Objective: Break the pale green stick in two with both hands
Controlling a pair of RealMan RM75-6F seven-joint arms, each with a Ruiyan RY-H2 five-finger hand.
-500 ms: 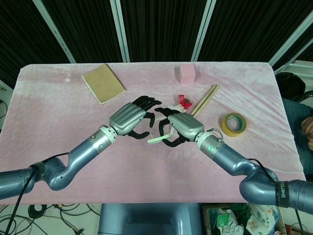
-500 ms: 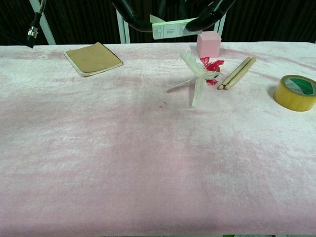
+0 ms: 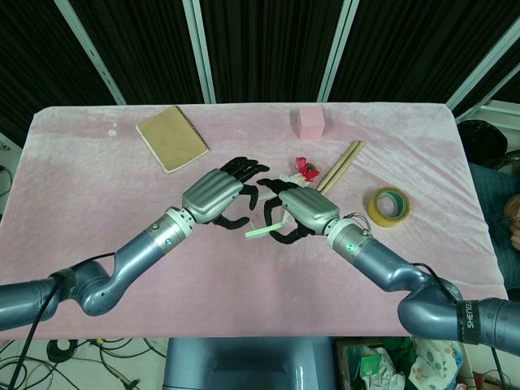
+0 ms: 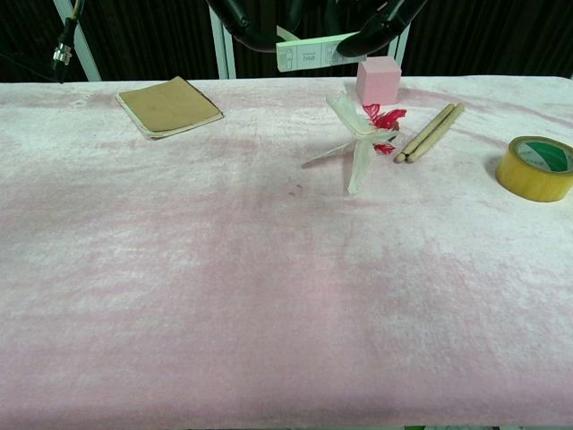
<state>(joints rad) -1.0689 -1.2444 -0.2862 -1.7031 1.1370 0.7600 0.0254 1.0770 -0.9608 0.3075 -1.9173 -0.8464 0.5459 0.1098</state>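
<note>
Tablecloth first, pink and spread right across the table, and both arms reach in over the middle of it. The left hand and the right hand meet above the cloth, fingers curled in from either side around the pale green stick. In the chest view the stick sits high at the top edge, lifted clear of the cloth, dark fingertips clamped on its right end and more closing on its left. From the head view one pale end pokes out below, between the two hands.

Behind them a tan notebook lies at the far left. A yellow tape roll sits off to the right. A pink cube rests near the far edge, two wooden sticks lie side by side just beyond the right hand, and a small white and red bundle sits just beside them.
</note>
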